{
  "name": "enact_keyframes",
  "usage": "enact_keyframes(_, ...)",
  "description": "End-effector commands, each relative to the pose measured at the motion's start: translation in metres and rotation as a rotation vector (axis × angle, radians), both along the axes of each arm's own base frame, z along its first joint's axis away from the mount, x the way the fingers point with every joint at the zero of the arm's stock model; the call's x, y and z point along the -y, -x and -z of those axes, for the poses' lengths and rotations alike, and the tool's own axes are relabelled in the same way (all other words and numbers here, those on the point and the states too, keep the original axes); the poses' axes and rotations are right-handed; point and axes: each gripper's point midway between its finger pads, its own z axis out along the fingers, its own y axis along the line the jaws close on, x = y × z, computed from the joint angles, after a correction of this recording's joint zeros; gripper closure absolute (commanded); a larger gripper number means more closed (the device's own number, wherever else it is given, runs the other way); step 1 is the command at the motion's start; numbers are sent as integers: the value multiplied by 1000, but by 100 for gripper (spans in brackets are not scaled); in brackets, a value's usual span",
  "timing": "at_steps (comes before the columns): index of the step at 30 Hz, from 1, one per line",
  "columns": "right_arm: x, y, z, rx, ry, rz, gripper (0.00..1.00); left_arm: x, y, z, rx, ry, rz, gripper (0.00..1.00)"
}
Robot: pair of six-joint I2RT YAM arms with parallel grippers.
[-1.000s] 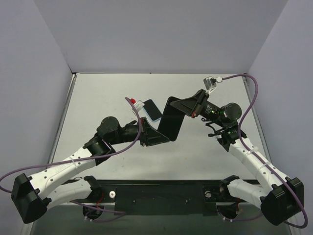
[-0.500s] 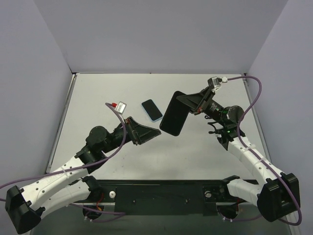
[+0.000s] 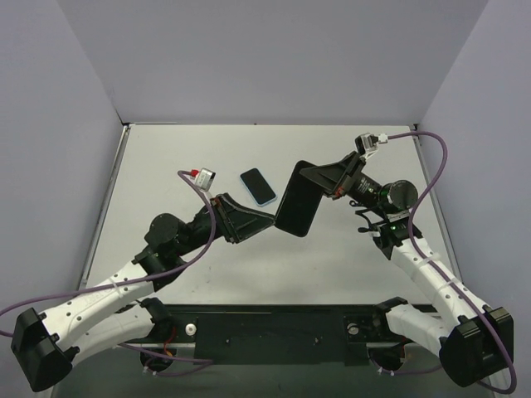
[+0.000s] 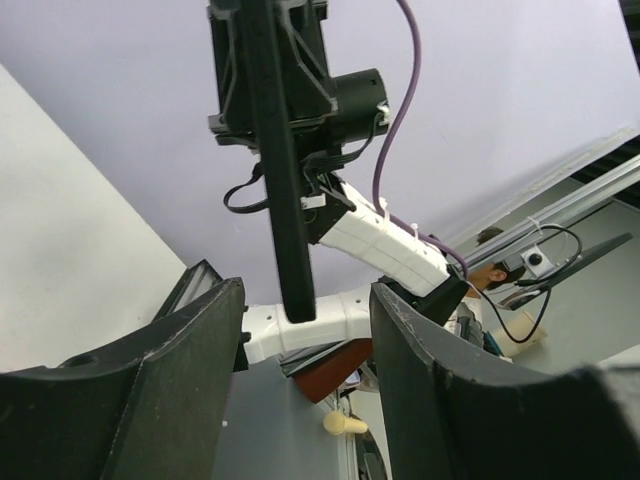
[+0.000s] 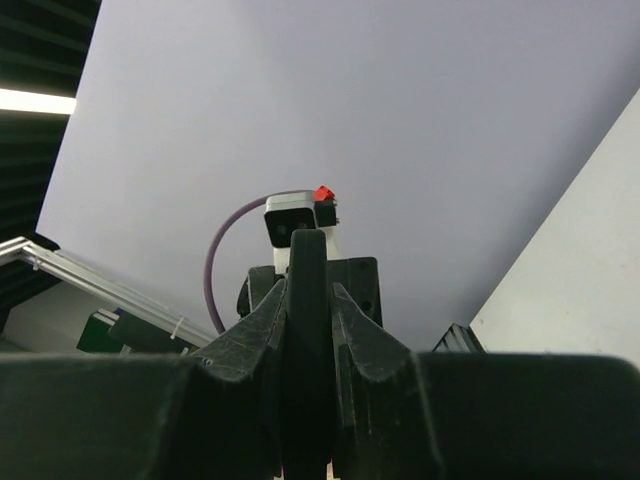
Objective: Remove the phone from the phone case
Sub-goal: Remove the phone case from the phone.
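Edging rightward, the left gripper [image 3: 267, 220], fingers spread, is nearing the case [image 3: 296, 206] that the right gripper [image 3: 311, 176] is clamping aloft mid-table, phone seemingly inside, so the next move is calling for a pinch on its near-left edge.

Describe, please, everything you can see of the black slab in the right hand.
The slab is thin, flat, matte black, rectangular with rounded corners, plastic-looking. The right hand pinches its upper end, holding it tilted in the air. Its lower end sits between the fingers of the open left hand, with gaps on both sides.
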Motion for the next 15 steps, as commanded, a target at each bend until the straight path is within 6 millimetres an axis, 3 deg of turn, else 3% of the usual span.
enact_keyframes(1,4,17,-31,138,-16,2,100,-12,8,-44,92,117,-10,37)
enact_keyframes(8,7,16,-34,138,-42,16,100,2,4,-41,71,84,28,54)
enact_keyframes(15,10,12,-39,143,-59,44,100,3,7,-38,72,55,42,54)
